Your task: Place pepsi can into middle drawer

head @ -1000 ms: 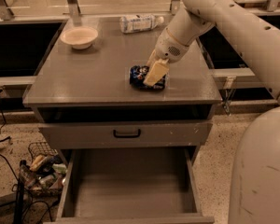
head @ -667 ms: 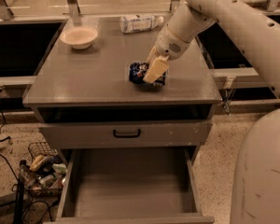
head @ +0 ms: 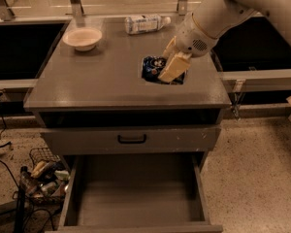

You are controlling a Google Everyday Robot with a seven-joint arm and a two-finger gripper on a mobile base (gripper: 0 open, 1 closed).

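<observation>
Lift step: end effector (head: 171, 62) over the pepsi can (head: 153, 67) above the worktop (head: 102, 79), closed on the can; next, lower it into the middle drawer (head: 136, 198).

Cabinet top (head: 106, 79): bowl (head: 82, 38) back-left, bottle (head: 144, 24) lying at back, pepsi can (head: 153, 67) raised at right, end effector (head: 167, 68) gripping.

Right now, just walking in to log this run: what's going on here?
The robot's arm reaches over the grey cabinet top, its gripper down at the small dark-blue Pepsi can, which is held above the top's right side, already lifted. Below, the wide grey middle drawer is pulled open with a bare floor. A white bowl and a clear plastic bottle sit at the back.
</observation>
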